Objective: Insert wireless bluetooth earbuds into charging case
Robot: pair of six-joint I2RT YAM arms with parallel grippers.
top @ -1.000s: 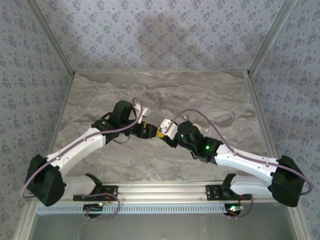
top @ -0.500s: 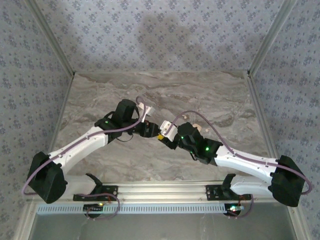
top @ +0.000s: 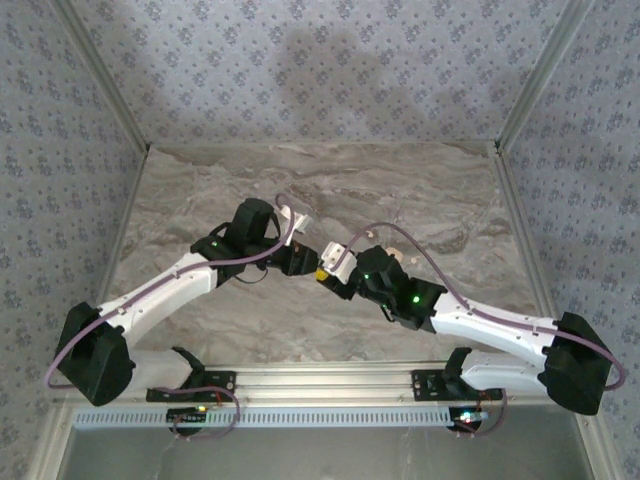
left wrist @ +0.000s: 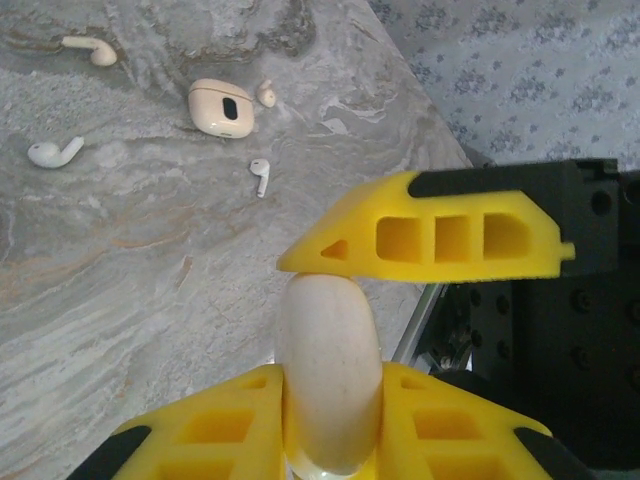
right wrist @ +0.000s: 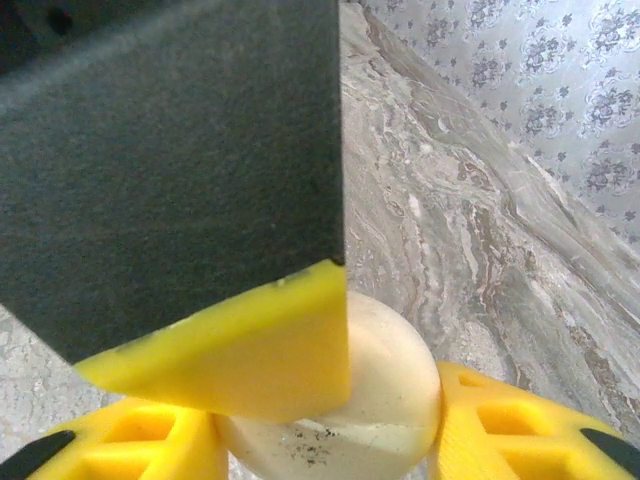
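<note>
A round cream-white charging case (left wrist: 330, 350) with a seam round it is held above the table between both grippers. My left gripper (left wrist: 330, 400) is shut on it, its yellow fingers flanking the case. My right gripper (right wrist: 330, 430) also grips the case (right wrist: 380, 400) at both sides, and one of its fingers (left wrist: 420, 235) rests on the case's top edge. The two grippers meet at mid-table (top: 320, 265). Several small white earbuds lie on the marble: one (left wrist: 260, 175) near, one (left wrist: 55, 152) to the left, one (left wrist: 85, 48) farther off.
A pinkish-tan squarish piece (left wrist: 220, 107) with a dark oval lies on the marble table (top: 420, 190), a tiny pale bit (left wrist: 266, 93) beside it. Patterned walls (top: 320, 70) close in the back and sides. A metal rail (top: 320, 380) runs along the near edge.
My left gripper has moved slightly right at the case and closed its jaws on it. The right gripper has stayed at the case with little movement.
</note>
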